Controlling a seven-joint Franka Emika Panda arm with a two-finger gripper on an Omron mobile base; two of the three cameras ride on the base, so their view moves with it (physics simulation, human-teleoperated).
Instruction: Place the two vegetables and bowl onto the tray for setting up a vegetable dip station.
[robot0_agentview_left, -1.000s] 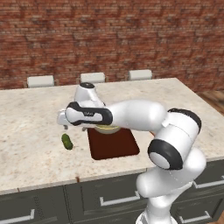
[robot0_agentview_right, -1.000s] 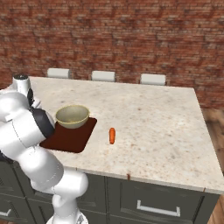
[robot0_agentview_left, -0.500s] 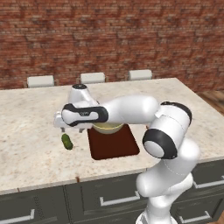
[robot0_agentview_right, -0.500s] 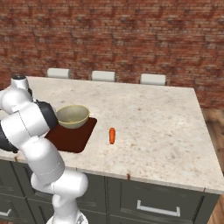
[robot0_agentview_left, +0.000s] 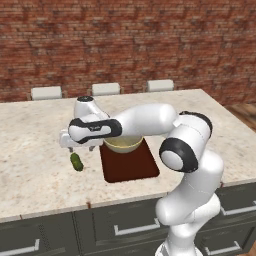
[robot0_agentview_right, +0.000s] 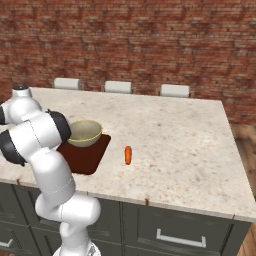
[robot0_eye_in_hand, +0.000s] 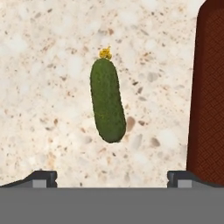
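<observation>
Spread wide and empty, the gripper (robot0_agentview_left: 81, 148) is hung just above the cucumber (robot0_eye_in_hand: 107, 99), whose long axis is seen running away from the hand, between the fingertips. Beyond, the bowl (robot0_agentview_left: 122, 145) is already set on the tray (robot0_agentview_left: 131, 165).

A speckled beige stone island countertop (robot0_agentview_left: 210, 135) spans the foreground, above dark grey-green cabinet drawers with pale bar handles (robot0_agentview_right: 180, 240). Three white chair backs (robot0_agentview_right: 118, 87) line the countertop's far edge. Behind them stands a red-brown brick wall (robot0_agentview_left: 150, 40). A strip of wooden floor (robot0_agentview_right: 247, 145) shows at the right.
</observation>
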